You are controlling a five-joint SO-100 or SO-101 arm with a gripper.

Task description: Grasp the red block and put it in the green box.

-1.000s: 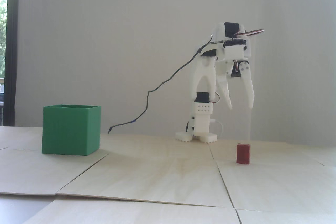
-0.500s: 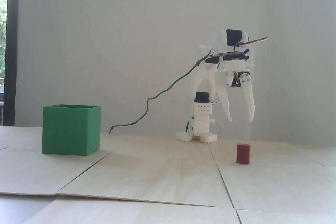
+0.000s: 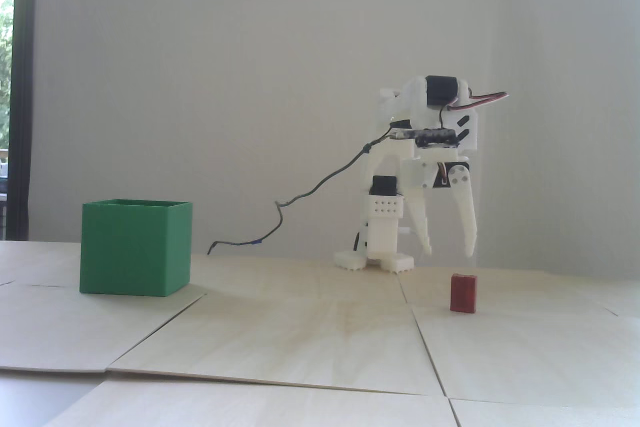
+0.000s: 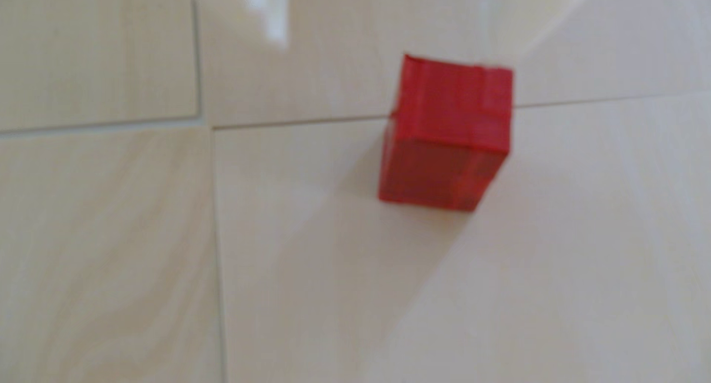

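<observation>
In the fixed view the white arm (image 3: pixel 425 146) is folded over its base, its fingers (image 3: pixel 448 253) pointing down and partly open, empty, above and a little left of the red block (image 3: pixel 463 293). The block stands upright on the pale wood tabletop (image 3: pixel 300 327), well apart from the green box (image 3: pixel 135 247) at the left. The blurred wrist view shows the red block (image 4: pixel 446 133) astride a seam between tabletop panels; fingertips show at the top edge and the box is out of view.

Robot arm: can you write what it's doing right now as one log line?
phase: reaching | gripper: open, above red block | red block: on table | green box: apart
</observation>
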